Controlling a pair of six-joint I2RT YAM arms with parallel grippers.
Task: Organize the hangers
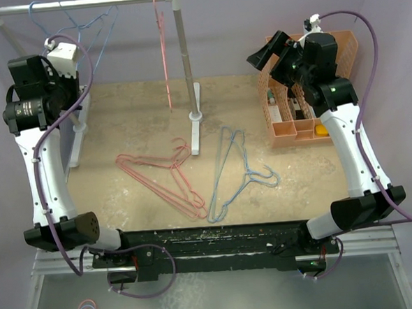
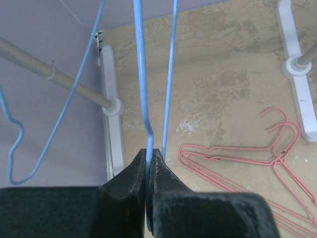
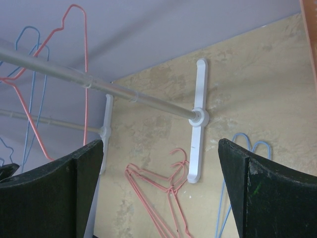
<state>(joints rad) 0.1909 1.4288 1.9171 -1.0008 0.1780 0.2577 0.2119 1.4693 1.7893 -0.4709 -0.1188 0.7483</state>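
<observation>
Several hangers litter tan tabletop, lilac walls; left gripper pinches blue hanger, right gripper gapes.

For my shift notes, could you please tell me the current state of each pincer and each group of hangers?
left pincer: shut on a blue hanger
right pincer: open, empty
hung pink hanger: hanging from the rack rail
loose pink hangers: lying flat on the table, overlapping
loose blue hangers: lying flat on the table, beside the pink ones
</observation>
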